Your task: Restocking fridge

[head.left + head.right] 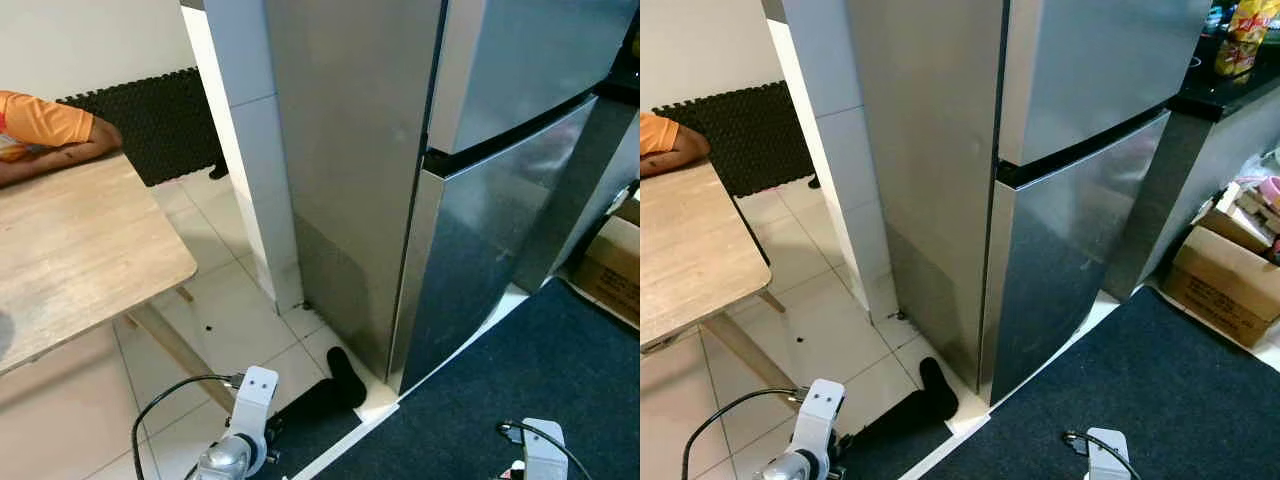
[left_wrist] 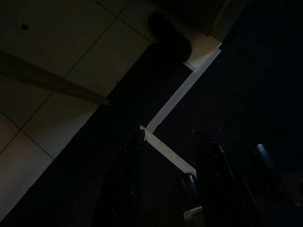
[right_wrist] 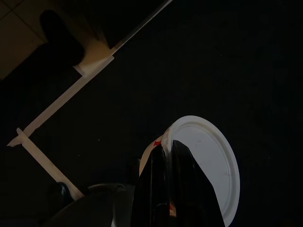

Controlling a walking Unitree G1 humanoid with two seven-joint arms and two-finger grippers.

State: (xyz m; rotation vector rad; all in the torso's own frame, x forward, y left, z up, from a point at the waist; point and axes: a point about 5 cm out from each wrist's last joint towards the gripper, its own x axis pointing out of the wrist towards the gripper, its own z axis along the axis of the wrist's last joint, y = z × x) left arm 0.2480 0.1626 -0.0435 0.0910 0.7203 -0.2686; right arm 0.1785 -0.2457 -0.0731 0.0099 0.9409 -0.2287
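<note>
Down by the dark blue carpet (image 1: pixel 540 380), the right gripper (image 3: pixel 166 142) hangs with its black fingers pinched together on the rim of a white round lid or container (image 3: pixel 208 161) (which one is hard to tell in the gloom). Ahead stands the steel fridge (image 1: pixel 1040 180), both doors closed. Beside it, the left gripper (image 2: pixel 168 142) hangs idle over white floor tape (image 2: pixel 170 101), fingers apart and holding nothing.
</note>
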